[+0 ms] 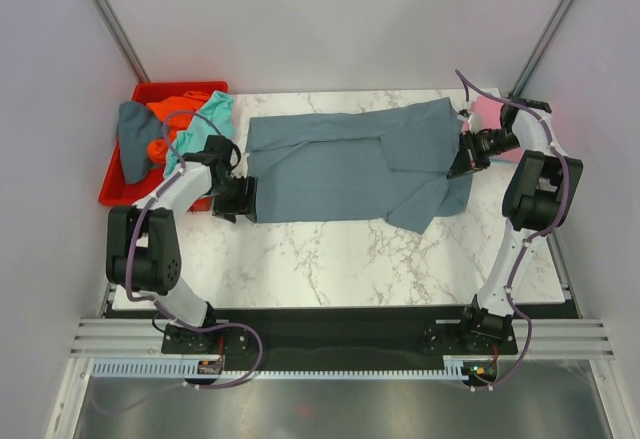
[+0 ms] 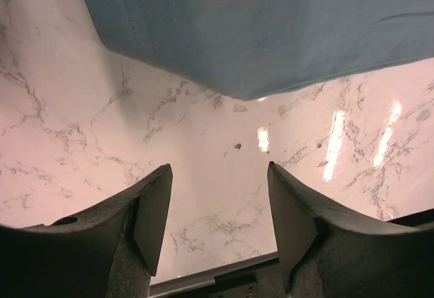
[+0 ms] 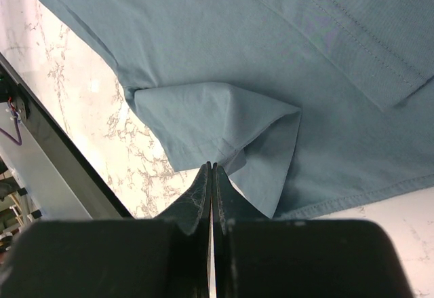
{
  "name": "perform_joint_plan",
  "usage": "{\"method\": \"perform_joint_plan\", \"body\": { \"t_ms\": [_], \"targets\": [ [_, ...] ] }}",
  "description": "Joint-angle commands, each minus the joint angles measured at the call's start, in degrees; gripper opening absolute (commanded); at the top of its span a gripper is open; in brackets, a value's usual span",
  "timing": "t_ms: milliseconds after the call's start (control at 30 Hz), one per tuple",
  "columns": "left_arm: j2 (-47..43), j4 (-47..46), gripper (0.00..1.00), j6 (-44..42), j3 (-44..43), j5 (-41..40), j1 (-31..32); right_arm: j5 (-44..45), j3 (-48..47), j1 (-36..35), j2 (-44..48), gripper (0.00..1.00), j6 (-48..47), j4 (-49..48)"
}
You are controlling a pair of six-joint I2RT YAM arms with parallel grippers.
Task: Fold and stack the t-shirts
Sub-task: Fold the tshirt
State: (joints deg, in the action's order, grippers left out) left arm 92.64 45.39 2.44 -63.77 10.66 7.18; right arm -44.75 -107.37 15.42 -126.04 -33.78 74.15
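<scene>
A big blue-grey shirt [image 1: 350, 164] lies spread out on the white marble surface [image 1: 330, 269]. It lies from one side across to the other, in the far half. Part of it is folded over on the right side, and one corner hangs down lower there.

The left fingers [image 1: 243, 197] are at the left edge of the shirt, low over the surface. In the left wrist view the left fingers [image 2: 152, 216] stand wide apart. Nothing is between them but bare marble. The edge of the blue-grey shirt [image 2: 271, 33] lies just past their tips.

The right fingers [image 1: 465, 159] are at the right end of the shirt. In the right wrist view the right fingers [image 3: 203, 196] are pressed tight together. Their tips touch the edge of a small folded flap of the blue-grey shirt [image 3: 224, 118]. I cannot tell if a bit of cloth is pinched between them.

A red bin [image 1: 185, 86] sits at the far left corner of the surface. In it are an orange shirt [image 1: 165, 119], a teal shirt [image 1: 205, 124] and a dark blue cloth [image 1: 133, 139], all in a messy heap. The teal shirt hangs over the right side of the bin. A pink cloth [image 1: 487, 111] lies at the far right corner, behind the right arm.
</scene>
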Motion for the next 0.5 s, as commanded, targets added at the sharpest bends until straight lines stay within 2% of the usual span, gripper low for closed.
{"method": "perform_joint_plan", "body": {
  "t_ms": [0,433,467],
  "targets": [
    [1.31,-0.39,0.66,1.69,-1.35,1.03,-0.32,-2.45,-0.12,-0.13,3.69,0.0,-0.67,-0.5],
    [10.8,-0.39,0.66,1.69,-7.6,1.03,-0.5,-1.57,0.67,-0.13,4.4,0.0,-1.29,-0.5],
    [11.15,-0.39,0.52,4.13,-8.12,-3.06,-0.5,-1.48,0.67,-0.04,4.31,0.0,-1.29,-0.5]
  ]
}}
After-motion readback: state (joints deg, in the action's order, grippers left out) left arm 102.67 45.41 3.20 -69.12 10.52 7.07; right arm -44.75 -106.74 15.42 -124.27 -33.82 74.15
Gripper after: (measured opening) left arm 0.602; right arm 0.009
